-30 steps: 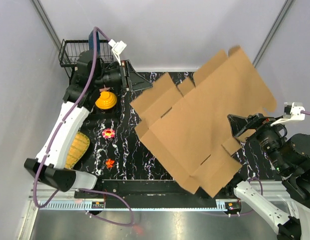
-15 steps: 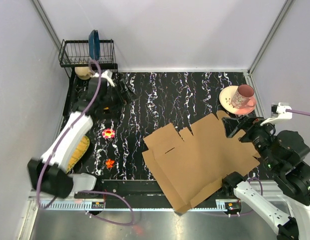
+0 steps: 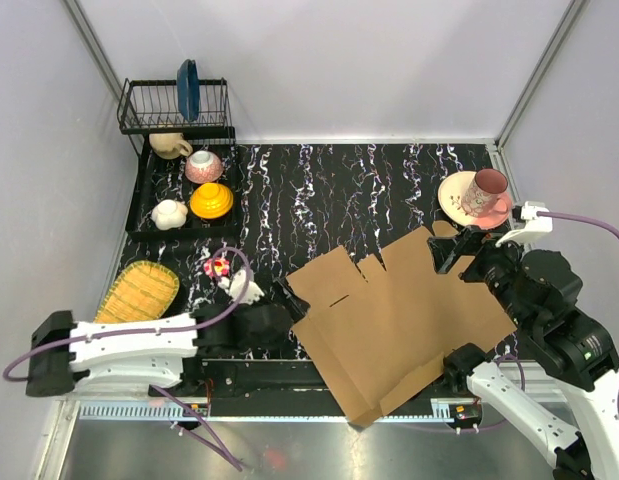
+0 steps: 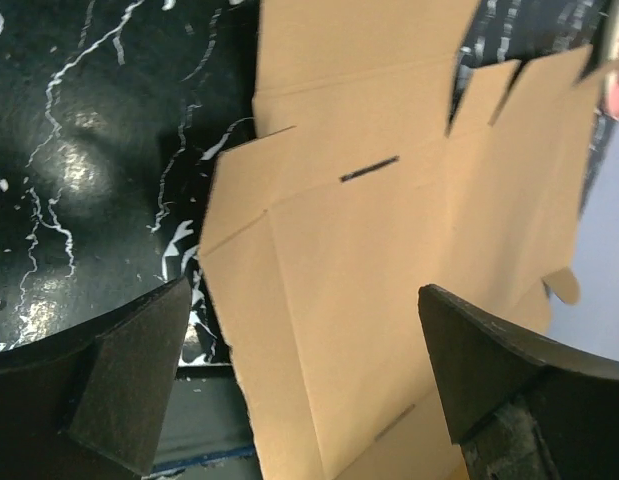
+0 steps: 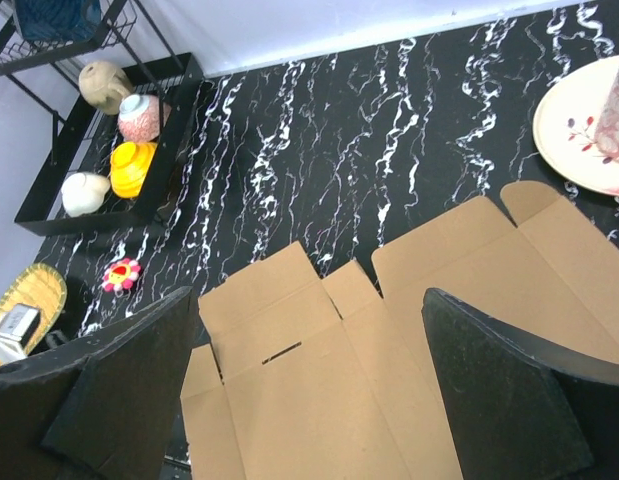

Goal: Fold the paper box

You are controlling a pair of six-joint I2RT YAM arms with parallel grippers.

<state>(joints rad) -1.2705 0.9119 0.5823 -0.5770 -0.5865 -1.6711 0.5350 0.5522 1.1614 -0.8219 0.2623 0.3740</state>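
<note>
Paper box point(image 3: 409, 320) flat at lower centre-right; left gripper point(image 4: 305, 290), jaws spread wide, beside its left edge; right gripper point(image 5: 309, 295), likewise spread, above it.

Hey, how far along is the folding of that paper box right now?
Done: nothing folded; the paper box lies flat and open on the table, its near corner past the edge. In hand: nothing; the left gripper sits open at its left edge, the right gripper open above its right side. Left: every flap and wall.
</note>
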